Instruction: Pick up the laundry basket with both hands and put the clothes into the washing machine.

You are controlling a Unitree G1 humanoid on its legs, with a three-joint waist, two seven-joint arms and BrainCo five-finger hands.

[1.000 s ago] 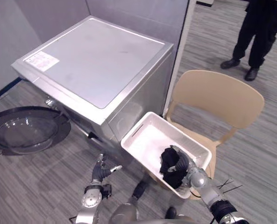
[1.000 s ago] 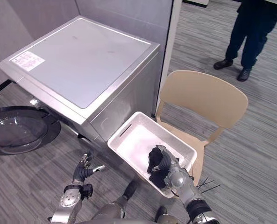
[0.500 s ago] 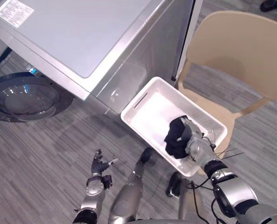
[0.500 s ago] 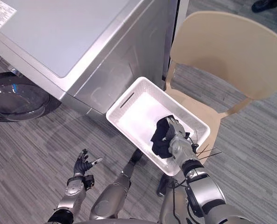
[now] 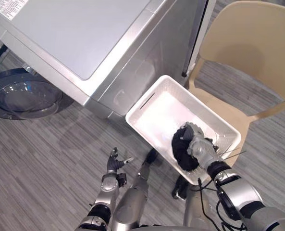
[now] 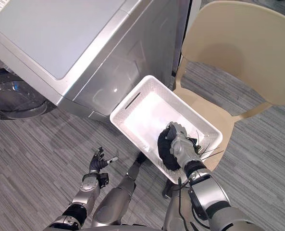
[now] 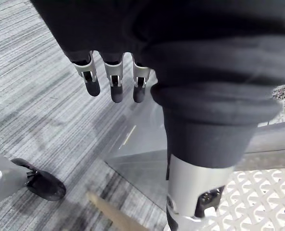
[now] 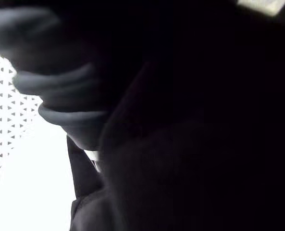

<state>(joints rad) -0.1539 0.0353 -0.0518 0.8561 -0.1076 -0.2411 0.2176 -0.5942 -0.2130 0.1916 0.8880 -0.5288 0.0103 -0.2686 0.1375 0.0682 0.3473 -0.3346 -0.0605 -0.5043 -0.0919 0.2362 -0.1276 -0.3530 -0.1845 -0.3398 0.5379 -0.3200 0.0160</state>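
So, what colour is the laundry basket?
The basket is white, with latticed walls; the left eye view shows it best.

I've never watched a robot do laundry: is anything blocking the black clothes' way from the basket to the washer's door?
Nothing loose shows in the way. But the white plastic laundry basket with the black clothes sits beside the silver washing machine, whose corner lies between them and its open round glass door.

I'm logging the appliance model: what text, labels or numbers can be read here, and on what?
White label on the washing machine top: print too small to read.
White-and-blue sticker in the left wrist view: too blurred to read.
No other legible text.
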